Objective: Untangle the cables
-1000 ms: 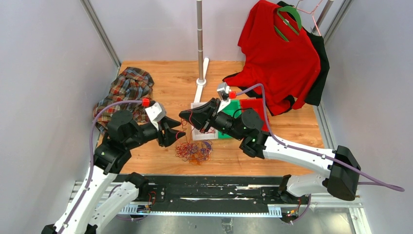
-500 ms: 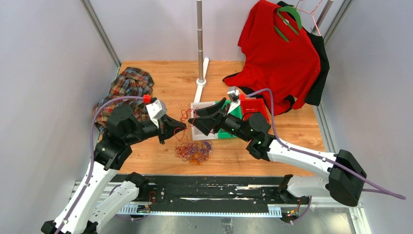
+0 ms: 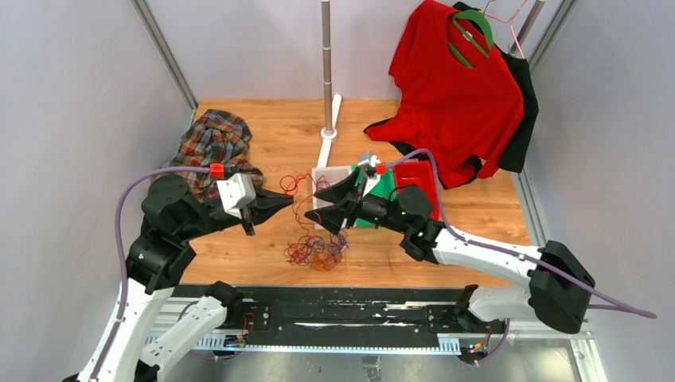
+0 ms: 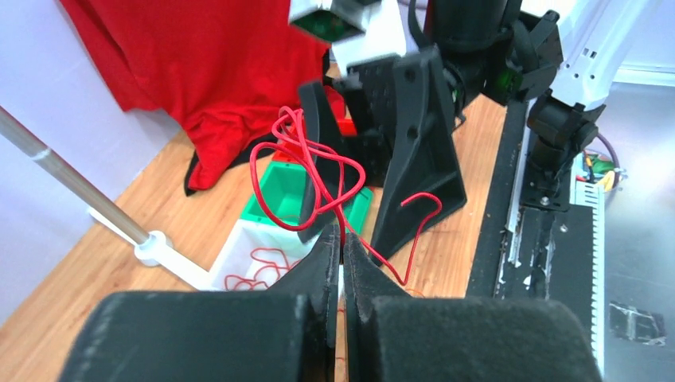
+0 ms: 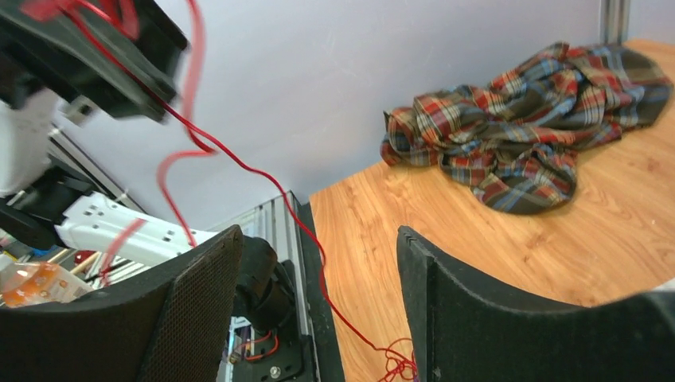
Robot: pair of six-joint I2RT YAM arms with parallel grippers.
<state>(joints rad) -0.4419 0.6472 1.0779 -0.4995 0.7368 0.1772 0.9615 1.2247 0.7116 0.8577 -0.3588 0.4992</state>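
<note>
From overhead, we see the cables as a loose knot of thin, wiry loops in red, orange-brown and purple. They lie on the wood-grain surface between the two arms, near its front edge. The left claw is pinched closed on one red cable, raised above the knot. We judge it is held up so that this strand can be drawn clear of the others. The right claw faces it closely, jaws spread wide and gripping nothing. Behind it sit a white tray and a green bin. A crumpled plaid shirt lies far left, and a red shirt hangs far right.

From the left wrist, the left claw presses its matte black tips together on the red cable. The cable springs upward in stiff, glossy curls and ends in a free hooked tail. The right claw's broad, dimpled black fingers stand just beyond those curls. The white tray holds a few red loops.

From the right wrist, the right claw is wide apart. The red cable runs slack down through the gap from the left claw at upper left. We cannot tell whether it touches either finger. The plaid shirt is a soft, folded heap.
</note>
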